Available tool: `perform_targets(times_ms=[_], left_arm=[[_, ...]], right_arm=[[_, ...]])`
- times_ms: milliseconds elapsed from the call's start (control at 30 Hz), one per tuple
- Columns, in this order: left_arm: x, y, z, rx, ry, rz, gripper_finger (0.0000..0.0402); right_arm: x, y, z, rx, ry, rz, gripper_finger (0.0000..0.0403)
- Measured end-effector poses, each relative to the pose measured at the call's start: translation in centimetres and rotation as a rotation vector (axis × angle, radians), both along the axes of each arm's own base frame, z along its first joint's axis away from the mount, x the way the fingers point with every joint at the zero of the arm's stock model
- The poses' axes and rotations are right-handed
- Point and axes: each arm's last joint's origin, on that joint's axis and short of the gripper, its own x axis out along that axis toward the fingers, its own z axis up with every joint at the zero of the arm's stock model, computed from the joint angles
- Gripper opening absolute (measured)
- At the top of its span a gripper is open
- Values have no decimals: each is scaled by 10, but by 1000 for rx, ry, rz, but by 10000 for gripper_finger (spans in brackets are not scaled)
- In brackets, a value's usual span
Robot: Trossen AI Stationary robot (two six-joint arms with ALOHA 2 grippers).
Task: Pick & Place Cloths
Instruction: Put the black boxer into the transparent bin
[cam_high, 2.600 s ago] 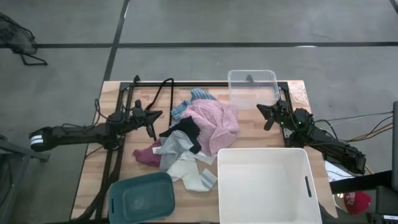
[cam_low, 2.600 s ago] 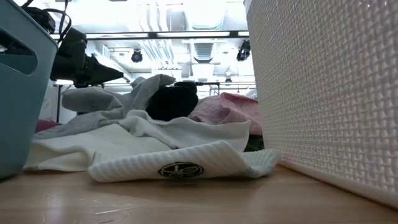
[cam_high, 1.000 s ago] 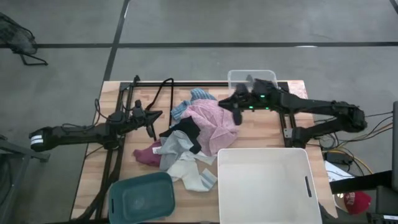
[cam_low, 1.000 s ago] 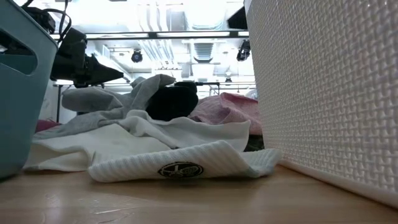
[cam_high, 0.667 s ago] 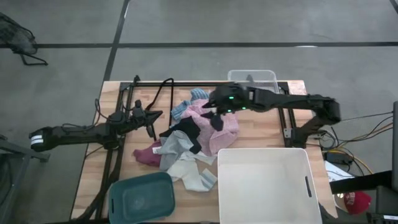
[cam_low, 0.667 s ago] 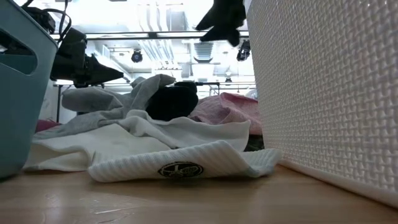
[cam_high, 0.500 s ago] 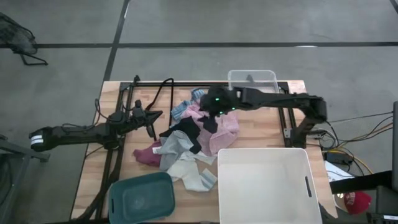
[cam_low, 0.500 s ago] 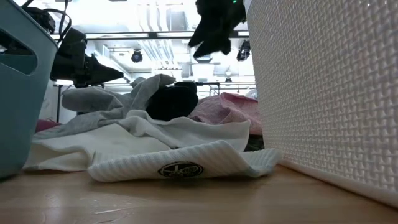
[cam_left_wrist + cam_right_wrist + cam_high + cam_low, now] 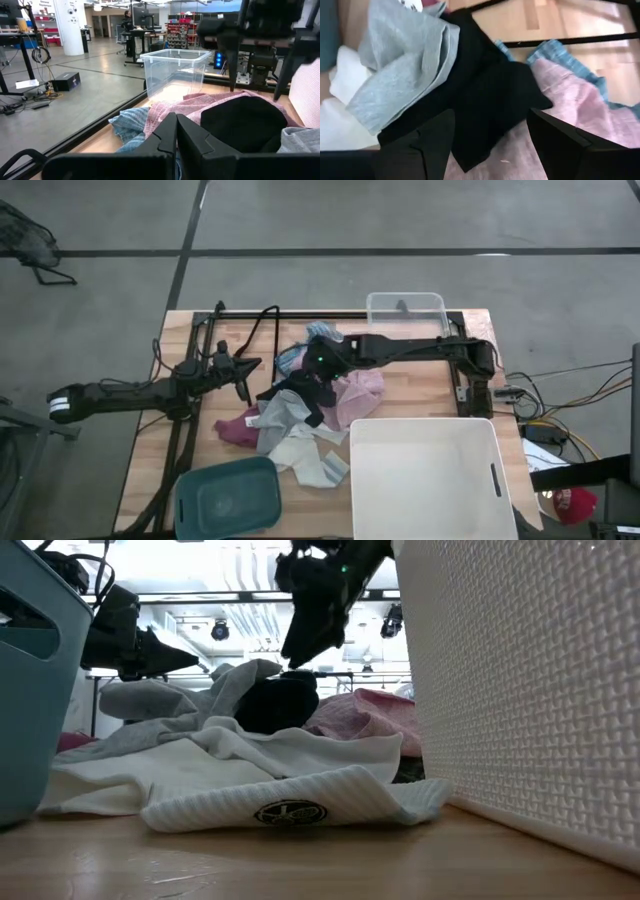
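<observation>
A light wooden table [image 9: 420, 395] with a black metal frame along its far edge sits on a grey concrete floor [image 9: 300, 220] crossed by dark lines. The heap of cloths lies at the centre of the high view: a rumpled pink cloth [image 9: 352, 392], a blue-striped cloth [image 9: 288, 358] at its upper left, a crumpled black cloth [image 9: 300, 392], a grey fabric piece [image 9: 282, 415], a maroon piece [image 9: 237, 430] at the heap's left edge, and white ribbed socks [image 9: 310, 463] toward the bottom.

The right arm stretches from the right side of the frame across the table, and the right gripper [image 9: 318, 370] hangs over the black cloth with its jaws spread wide and holding nothing; in its wrist view the two dark fingers [image 9: 432, 142] frame the black cloth [image 9: 485, 105]. In the low view it appears to hover just above the black cloth, though contact cannot be told. The left gripper [image 9: 245, 370] waits left of the heap, its jaws pressed together and empty.

A clear plastic bin [image 9: 405, 315] stands at the upper middle, a large white textured bin [image 9: 425, 480] at the lower right, and a teal plastic bin [image 9: 228, 495] at the lower left. The low view shows a bright hall with ceiling lights [image 9: 220, 630] behind the heap; the left wrist view shows workbenches and shelving [image 9: 175, 35] farther off.
</observation>
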Motion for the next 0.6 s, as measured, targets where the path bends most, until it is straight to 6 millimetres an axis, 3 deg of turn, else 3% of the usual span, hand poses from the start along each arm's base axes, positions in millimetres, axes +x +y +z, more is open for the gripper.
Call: perform_targets(times_ms=[400,600], left_arm=[[0,0,-1,-2,6,0,14],[0,0,-1,-2,6,0,14]], right_arm=[[15,-1,-32,11,86,-3,194],[17,-1,-41,-7,112,-16,99]])
